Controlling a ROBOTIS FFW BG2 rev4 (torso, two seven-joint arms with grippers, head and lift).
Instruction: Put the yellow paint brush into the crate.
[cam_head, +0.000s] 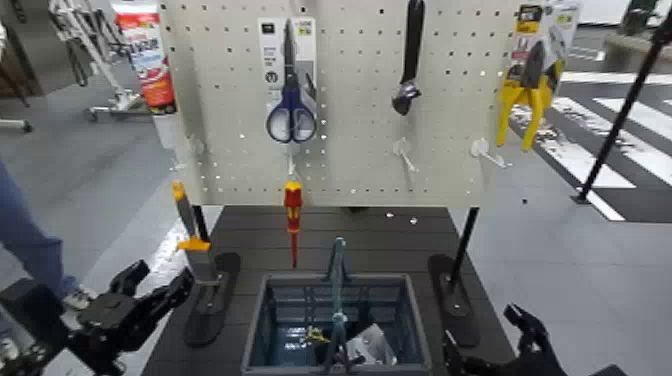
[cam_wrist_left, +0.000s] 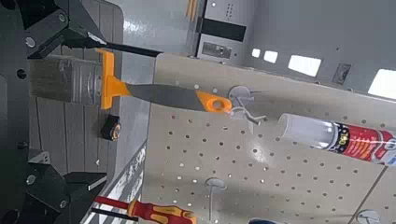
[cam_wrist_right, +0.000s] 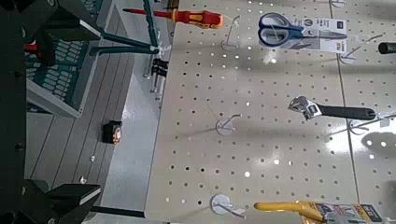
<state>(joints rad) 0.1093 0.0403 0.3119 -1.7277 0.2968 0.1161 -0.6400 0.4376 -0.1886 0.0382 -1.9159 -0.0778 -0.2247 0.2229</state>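
Your left claw (cam_wrist_left: 65, 121) stands wide, holding nothing. The brush (cam_head: 196, 240) hangs upright off the pegboard's (cam_head: 345, 100) lower-left corner, forward and robot-right of that nearer claw; bristles down, presented between its open jaws.

Count by kind: paint brush (cam_head: 195, 235), 1; screwdriver (cam_head: 293, 212), 1; scissors (cam_head: 290, 112), 1 pair; adjustable wrench (cam_head: 408, 88), 1; pliers (cam_head: 525, 104), 1 pair; red-and-white tube (cam_head: 147, 62), 1; crate (cam_head: 262, 328), 1; pegboard (cam_head: 350, 100), 1; black stand feet, 2, one left (cam_head: 209, 315), one right (cam_head: 453, 292); end effectors, 2, one left (cam_head: 163, 276), one right (cam_head: 482, 325). Small items inside the crate: number cannot be told.
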